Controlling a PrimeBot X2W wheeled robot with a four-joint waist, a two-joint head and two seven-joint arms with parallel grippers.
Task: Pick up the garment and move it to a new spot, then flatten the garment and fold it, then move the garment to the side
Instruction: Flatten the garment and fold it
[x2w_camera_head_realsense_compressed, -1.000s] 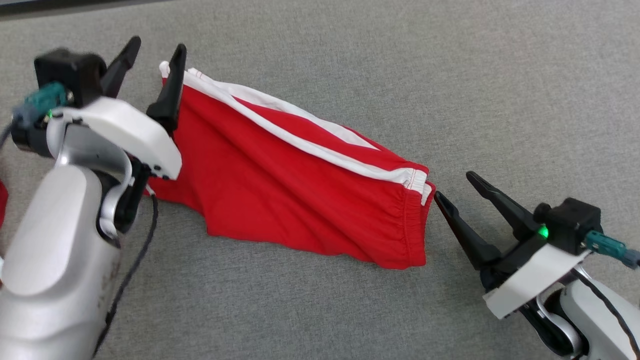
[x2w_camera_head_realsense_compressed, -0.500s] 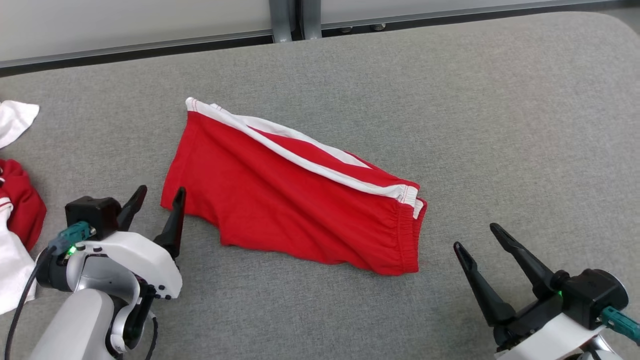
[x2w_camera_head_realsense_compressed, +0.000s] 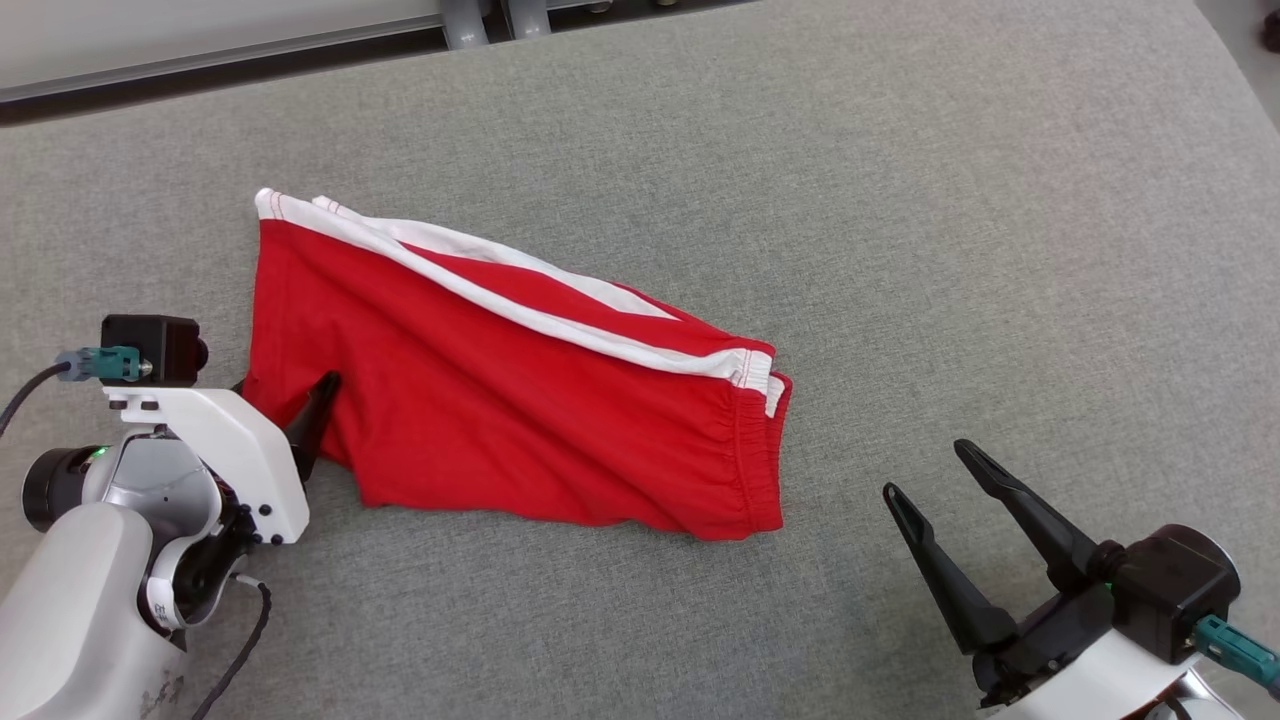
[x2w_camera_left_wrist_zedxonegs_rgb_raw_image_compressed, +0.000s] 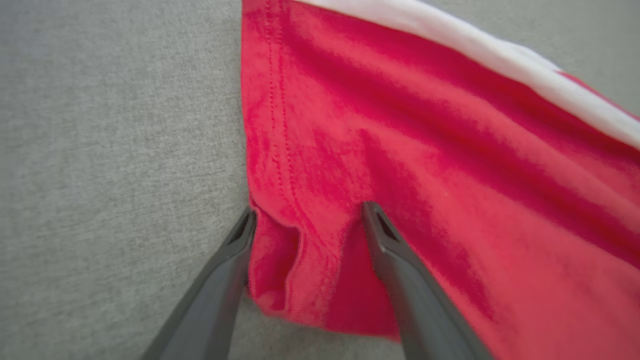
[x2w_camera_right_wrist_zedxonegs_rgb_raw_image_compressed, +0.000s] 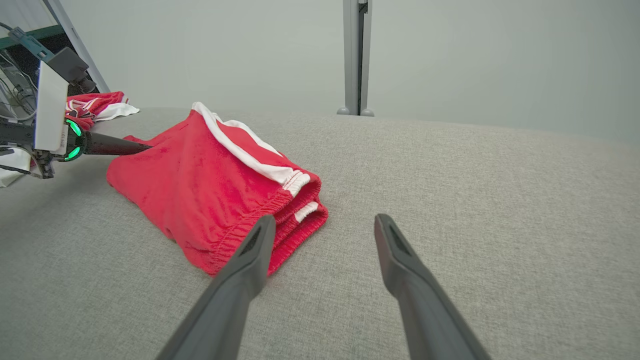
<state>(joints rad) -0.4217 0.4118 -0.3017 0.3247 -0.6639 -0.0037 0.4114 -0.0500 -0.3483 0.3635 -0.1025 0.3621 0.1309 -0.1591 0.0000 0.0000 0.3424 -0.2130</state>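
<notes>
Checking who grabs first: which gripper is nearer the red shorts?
Left. The left gripper straddles a hem corner of the red shorts, open; the right gripper hovers open, apart from its waistband.

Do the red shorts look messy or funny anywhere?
A little. The red shorts lie crooked and wrinkled on the grey surface, and their near corner is bunched up between the left gripper's open fingers.

Lab-like test space: grey felt-covered table (x2w_camera_head_realsense_compressed: 900, 250), bare pale partition wall (x2w_camera_right_wrist_zedxonegs_rgb_raw_image_compressed: 475, 60), metal post (x2w_camera_right_wrist_zedxonegs_rgb_raw_image_compressed: 356, 55), wired shelving (x2w_camera_right_wrist_zedxonegs_rgb_raw_image_compressed: 12, 70).
</notes>
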